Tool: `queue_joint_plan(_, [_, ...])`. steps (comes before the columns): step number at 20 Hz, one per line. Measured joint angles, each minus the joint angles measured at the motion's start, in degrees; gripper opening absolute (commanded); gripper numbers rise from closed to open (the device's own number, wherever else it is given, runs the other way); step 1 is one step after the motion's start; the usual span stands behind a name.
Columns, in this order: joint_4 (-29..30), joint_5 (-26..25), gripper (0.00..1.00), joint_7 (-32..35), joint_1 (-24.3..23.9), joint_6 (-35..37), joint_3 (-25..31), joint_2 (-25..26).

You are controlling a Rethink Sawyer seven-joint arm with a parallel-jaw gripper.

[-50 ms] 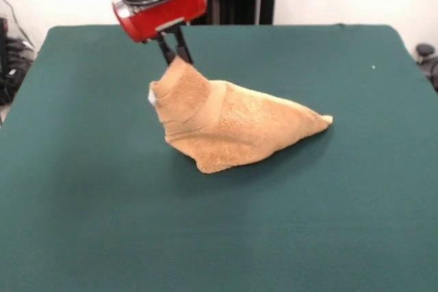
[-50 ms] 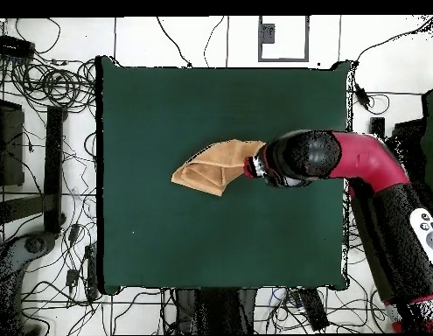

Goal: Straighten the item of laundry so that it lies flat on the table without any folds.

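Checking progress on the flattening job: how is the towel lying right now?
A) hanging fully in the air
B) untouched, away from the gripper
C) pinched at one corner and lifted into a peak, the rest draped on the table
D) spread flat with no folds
C: the gripper is closed on the raised corner of the orange-tan towel, whose far end trails on the green table.

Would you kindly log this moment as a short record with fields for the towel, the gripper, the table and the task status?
towel: orange-tan towel, bunched and folded, one corner lifted, the rest trailing on the table
gripper: gripper shut on the raised corner
arm: red and black arm reaching over the table
table: green table, towel near its middle
status: not yet flat
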Motion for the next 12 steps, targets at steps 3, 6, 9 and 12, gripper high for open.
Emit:
queue_joint_plan(3, [-1.6, 0.0, 0.00, 0.0, 0.0, 1.4, -1.1, -0.8])
queue_joint_plan(6, [-4.0, -0.1, 0.00, 0.0, 0.3, 2.7, -2.8, -1.3])
queue_joint_plan(9, [-6.4, -0.1, 0.00, 0.0, 1.2, 3.5, -4.7, -1.3])
queue_joint_plan(12, [-9.2, -0.1, 0.00, 0.1, 3.1, 4.4, -6.7, -1.3])
